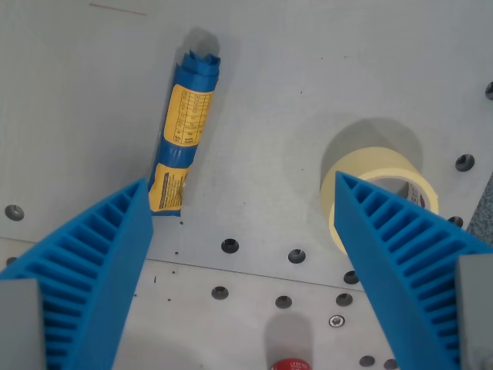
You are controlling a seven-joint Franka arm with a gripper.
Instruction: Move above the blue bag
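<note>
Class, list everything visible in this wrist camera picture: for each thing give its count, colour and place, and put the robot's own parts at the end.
Blue and yellow printed plastic bag: one, blue with yellow label panels, lying lengthwise on the table at the wrist view's upper left, its lower end beside the left finger's tip.
Roll of cream masking tape: one, pale yellow, on the table at the wrist view's right, partly behind the right finger.
Red round object: one, red, at the bottom edge, mostly cut off; what it is cannot be told.
Grey metal table with screw holes: one, light grey, filling the background.
End effector: one, two ribbed blue fingers, spread wide apart, holding nothing.
</note>
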